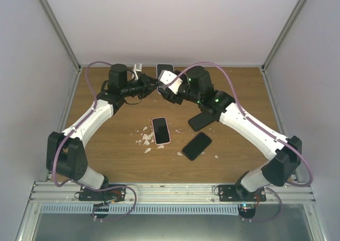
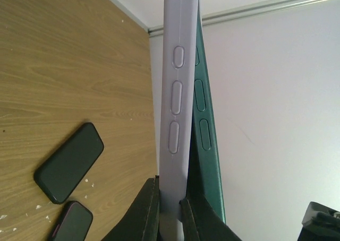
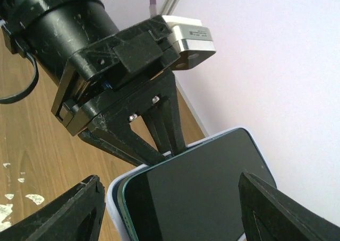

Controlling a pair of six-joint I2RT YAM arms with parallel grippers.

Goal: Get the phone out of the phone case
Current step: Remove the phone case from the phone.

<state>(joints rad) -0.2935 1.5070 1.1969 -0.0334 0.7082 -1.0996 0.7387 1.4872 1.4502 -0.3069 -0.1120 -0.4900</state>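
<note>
My left gripper (image 2: 170, 198) is shut on the edge of a pale lavender phone case (image 2: 175, 92) and holds it upright in the air at the back middle of the table. A dark green phone (image 2: 204, 119) stands partly peeled away from the case along its side. In the right wrist view the phone's black screen (image 3: 196, 198) lies between my right gripper's (image 3: 170, 204) wide-spread fingers, with a gap beside the left finger (image 3: 74, 209). In the top view both grippers meet at the phone (image 1: 164, 70).
A pink-cased phone (image 1: 161, 130), a black phone (image 1: 196, 145) and another dark phone or case (image 1: 201, 120) lie on the wooden table (image 1: 106, 156). White scraps (image 1: 144, 140) are scattered near them. Walls close in at the back and sides.
</note>
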